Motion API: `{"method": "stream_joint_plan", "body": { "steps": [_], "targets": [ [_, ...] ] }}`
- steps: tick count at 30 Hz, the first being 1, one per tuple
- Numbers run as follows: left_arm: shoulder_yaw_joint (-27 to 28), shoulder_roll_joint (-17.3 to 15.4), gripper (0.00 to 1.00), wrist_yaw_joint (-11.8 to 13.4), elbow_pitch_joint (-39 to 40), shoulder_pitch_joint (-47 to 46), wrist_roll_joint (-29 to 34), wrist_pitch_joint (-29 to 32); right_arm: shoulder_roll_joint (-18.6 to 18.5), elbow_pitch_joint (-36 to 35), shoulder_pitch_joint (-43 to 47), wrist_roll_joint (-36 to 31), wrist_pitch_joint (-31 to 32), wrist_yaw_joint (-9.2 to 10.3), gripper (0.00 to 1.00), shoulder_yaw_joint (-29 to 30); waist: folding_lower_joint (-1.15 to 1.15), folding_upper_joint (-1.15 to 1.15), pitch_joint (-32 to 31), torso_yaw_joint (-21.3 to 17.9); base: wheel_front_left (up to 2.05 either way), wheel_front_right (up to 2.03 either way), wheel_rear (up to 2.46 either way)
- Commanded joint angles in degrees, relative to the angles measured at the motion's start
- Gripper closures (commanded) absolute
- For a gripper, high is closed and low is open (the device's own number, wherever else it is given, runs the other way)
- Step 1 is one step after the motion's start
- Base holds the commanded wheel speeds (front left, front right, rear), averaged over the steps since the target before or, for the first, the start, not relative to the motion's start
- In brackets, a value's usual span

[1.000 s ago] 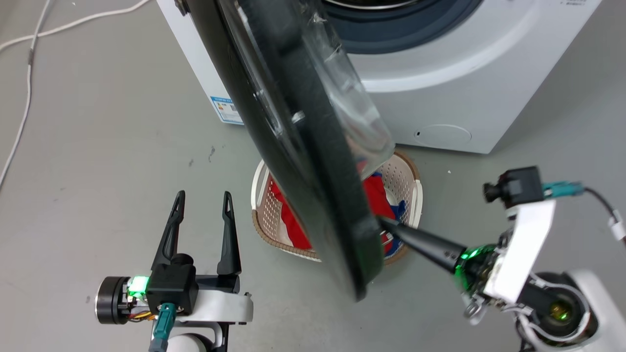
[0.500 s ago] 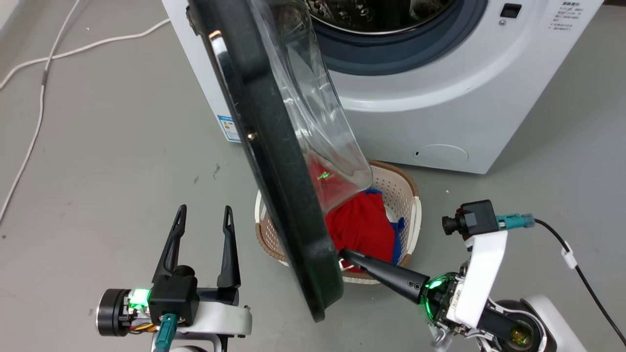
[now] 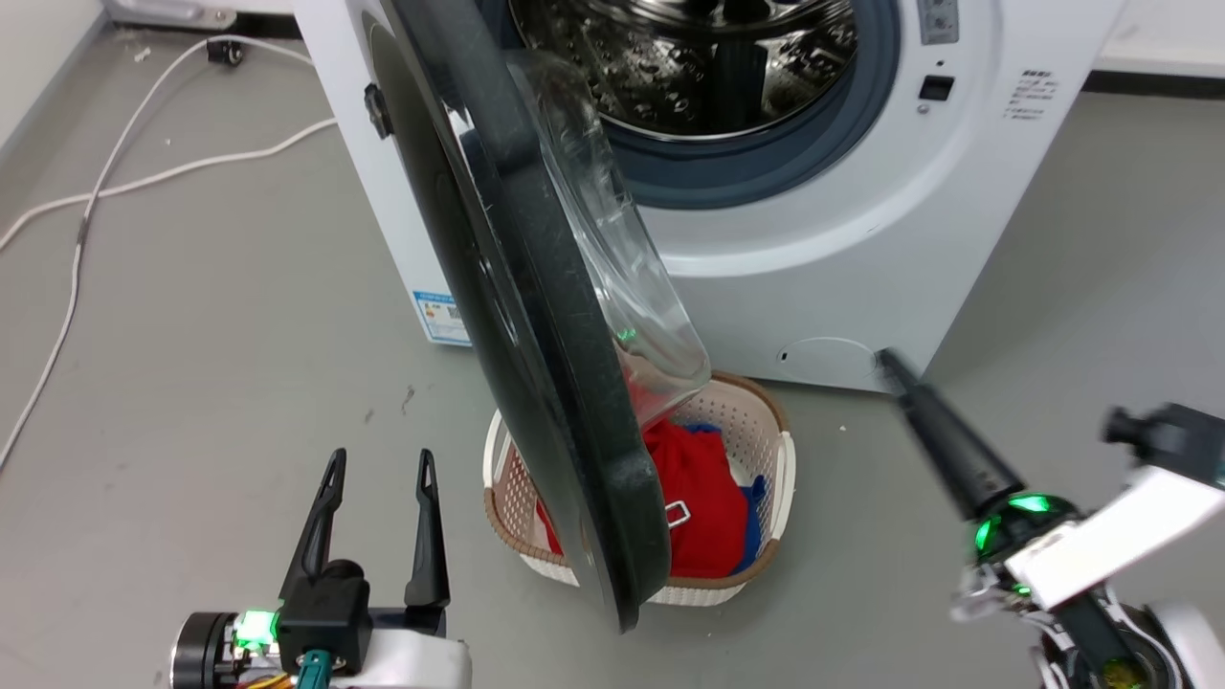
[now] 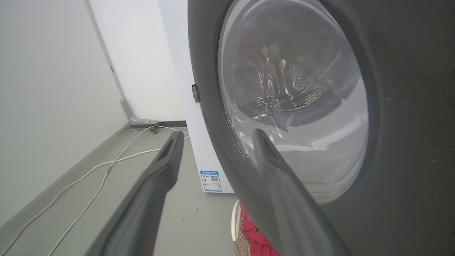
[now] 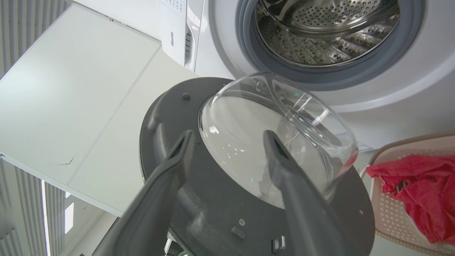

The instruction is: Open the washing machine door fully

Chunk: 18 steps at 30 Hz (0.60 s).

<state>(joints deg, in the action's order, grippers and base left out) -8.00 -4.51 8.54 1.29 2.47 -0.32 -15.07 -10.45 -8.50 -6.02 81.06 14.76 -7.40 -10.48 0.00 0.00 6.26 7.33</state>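
The white washing machine (image 3: 813, 239) stands at the top of the head view with its steel drum mouth uncovered. Hinged at the machine's left, the black washing machine door (image 3: 536, 335) swings out toward me and shows nearly edge-on, its glass bowl bulging to the right. My left gripper (image 3: 378, 469) is open at the lower left, clear of the door's outer face (image 4: 408, 124). To the right, my right gripper (image 3: 885, 359) points at the machine's lower front, apart from the door. Its wrist view shows it (image 5: 228, 133) open, facing the door's inner face (image 5: 167, 106).
A white woven basket (image 3: 766, 431) with red clothes (image 3: 699, 488) sits on the floor under the door's lower edge. A white cable (image 3: 144, 182) runs across the grey floor at the left. A wall stands left of the machine (image 4: 174, 53).
My right gripper has come off the door's lower inner edge and swung away to the right. The door moved further left before that. The head camera has tilted up.
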Motion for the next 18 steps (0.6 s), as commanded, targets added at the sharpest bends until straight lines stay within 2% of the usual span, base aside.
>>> {"method": "stream_joint_plan", "body": {
  "steps": [1,4,10,15,18],
  "targets": [
    [0.2,-0.2,0.00,0.0,0.1,0.8,-0.2,-0.2,-0.5,-0.3,1.1,-1.8,-2.6,-0.17,0.00,0.7,0.00,0.00,-1.0,-0.7,0.00,0.00,0.00],
    [0.5,-0.5,0.00,0.1,0.1,1.6,-0.3,-0.2,-0.9,0.9,2.2,-5.9,-12.0,-0.17,0.00,3.1,0.00,0.00,-2.4,-1.4,0.00,0.00,0.00],
    [1.3,-1.0,0.00,0.3,0.5,3.4,-0.2,-0.2,-4.5,5.7,4.1,-17.4,-27.0,-0.17,0.00,5.0,0.00,0.00,-4.4,-2.8,0.00,0.00,0.00],
    [2.0,-1.3,0.00,0.4,0.8,4.7,-0.3,-0.2,-3.4,7.2,5.7,-30.7,-29.9,-0.16,0.00,8.2,0.00,0.00,-5.6,-3.7,0.00,0.00,0.00],
    [2.2,-1.2,0.00,0.5,1.0,5.2,-0.3,-0.2,-1.3,4.9,6.8,-42.6,-29.9,-0.17,0.00,11.9,0.00,0.00,-5.8,-4.1,0.00,0.00,0.00]
  ]
}}
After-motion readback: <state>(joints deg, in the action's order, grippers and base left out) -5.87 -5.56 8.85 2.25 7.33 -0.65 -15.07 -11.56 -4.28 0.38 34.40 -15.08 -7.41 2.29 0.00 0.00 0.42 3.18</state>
